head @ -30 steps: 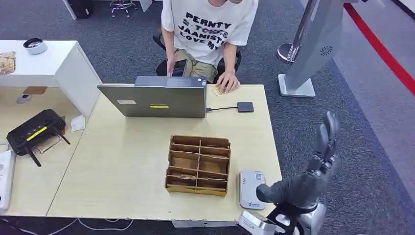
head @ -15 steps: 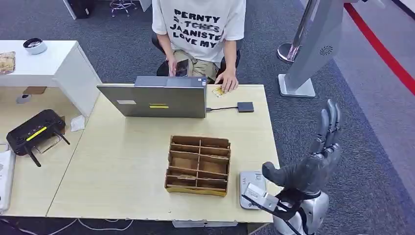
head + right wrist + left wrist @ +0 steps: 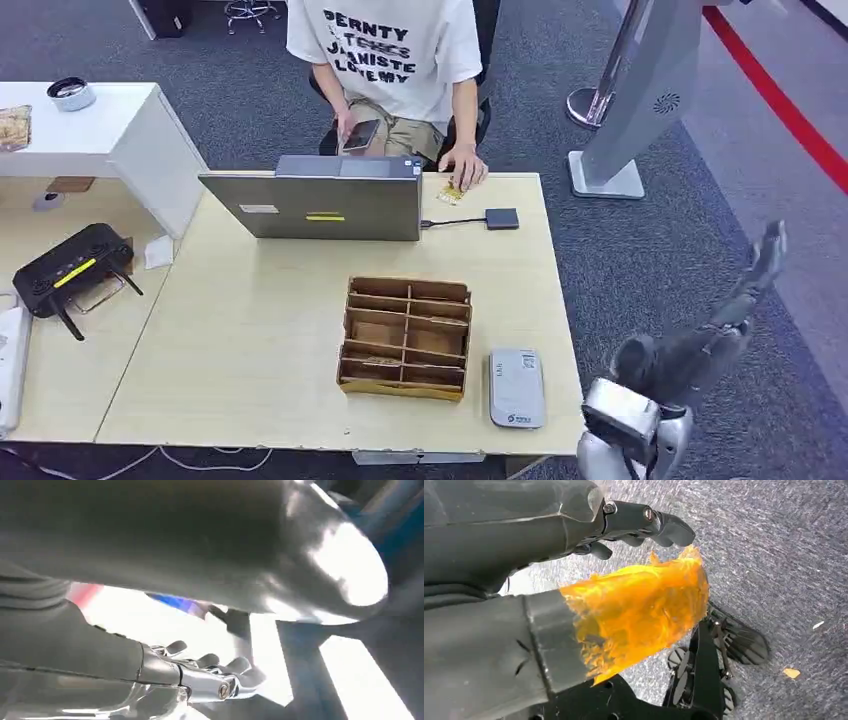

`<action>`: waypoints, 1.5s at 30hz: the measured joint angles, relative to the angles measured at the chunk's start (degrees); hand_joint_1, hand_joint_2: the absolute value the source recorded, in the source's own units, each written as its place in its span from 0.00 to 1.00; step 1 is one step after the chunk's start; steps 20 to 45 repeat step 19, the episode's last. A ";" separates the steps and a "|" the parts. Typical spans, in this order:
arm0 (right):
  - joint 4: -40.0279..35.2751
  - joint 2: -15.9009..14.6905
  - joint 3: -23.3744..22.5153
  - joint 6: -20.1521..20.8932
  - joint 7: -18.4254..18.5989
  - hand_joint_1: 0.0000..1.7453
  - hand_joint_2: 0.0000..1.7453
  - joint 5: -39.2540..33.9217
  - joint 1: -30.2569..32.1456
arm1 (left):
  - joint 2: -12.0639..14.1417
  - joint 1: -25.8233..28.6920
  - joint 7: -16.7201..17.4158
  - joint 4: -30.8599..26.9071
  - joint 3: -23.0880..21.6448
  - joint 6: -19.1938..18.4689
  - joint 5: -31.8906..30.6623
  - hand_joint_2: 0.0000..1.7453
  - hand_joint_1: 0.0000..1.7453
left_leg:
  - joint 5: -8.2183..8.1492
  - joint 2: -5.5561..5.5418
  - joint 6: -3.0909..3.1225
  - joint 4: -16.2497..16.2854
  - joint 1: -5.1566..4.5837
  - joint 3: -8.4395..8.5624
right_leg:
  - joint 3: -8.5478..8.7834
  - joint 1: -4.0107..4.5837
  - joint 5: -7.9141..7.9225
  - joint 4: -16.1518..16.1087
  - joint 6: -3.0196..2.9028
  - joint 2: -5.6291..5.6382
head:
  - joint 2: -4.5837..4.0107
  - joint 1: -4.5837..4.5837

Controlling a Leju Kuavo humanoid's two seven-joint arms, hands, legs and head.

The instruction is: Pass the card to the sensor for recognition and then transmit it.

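Observation:
My right hand [image 3: 700,352] hangs in the air beyond the table's right edge, fingers stretched out and apart, holding nothing. In the right wrist view the right hand [image 3: 200,555] is a blur, with its shiny fingers [image 3: 210,677] spread. The grey-white sensor [image 3: 516,387] lies flat near the front right corner of the table [image 3: 250,340]. A small yellowish card [image 3: 449,192] lies at the far edge, under a seated person's fingers [image 3: 463,170]. My left hand [image 3: 624,600] hangs over the carpet, its thumb wrapped in orange tape, its dark fingers [image 3: 649,522] apart from it and holding nothing.
A brown compartment box [image 3: 406,337] stands just left of the sensor. Behind it are a laptop [image 3: 320,205] and a dark adapter [image 3: 501,218] on a cable. A black router [image 3: 72,268] sits at the left. A grey stand [image 3: 640,100] rises at the back right.
My right hand has swung from over the table's front right corner out to the right, off the table, uncovering the sensor. The person has shifted left, still holding a phone.

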 joint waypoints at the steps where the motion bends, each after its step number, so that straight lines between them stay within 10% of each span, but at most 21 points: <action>1: 0.33 -0.89 2.88 2.11 3.70 0.00 0.00 -7.82 0.15 | -0.11 -0.01 -0.16 0.00 0.00 0.15 1.01 0.00 0.00 | -0.02 0.01 -0.03 0.00 0.00 0.01 | 0.00 0.00 0.00 0.00 0.00 0.00 | 0.00 -0.04; 10: 0.75 -14.21 18.97 38.10 10.22 0.00 0.00 -58.44 -0.16 | -2.38 0.02 -1.99 0.02 -0.02 3.26 2.85 0.00 0.00 | -0.02 -0.03 -0.02 0.01 -0.02 0.00 | -0.02 -0.02 -0.01 0.00 0.02 -0.02 | 0.00 0.02; 19: 2.41 -24.31 25.18 68.46 4.62 0.00 0.00 -60.53 -3.03 | -2.47 -0.16 -2.03 0.02 -0.09 2.73 2.00 0.00 0.00 | -0.04 -0.04 0.00 0.01 -0.01 0.03 | -0.01 -0.01 -0.03 -0.01 0.04 -0.02 | 0.00 -0.02; 45: 2.41 -24.31 25.18 68.46 4.62 0.00 0.00 -60.53 -3.03 | -2.47 -0.16 -2.03 0.02 -0.09 2.73 2.00 0.00 0.00 | -0.04 -0.04 0.00 0.01 -0.01 0.03 | -0.01 -0.01 -0.03 -0.01 0.04 -0.02 | 0.00 -0.02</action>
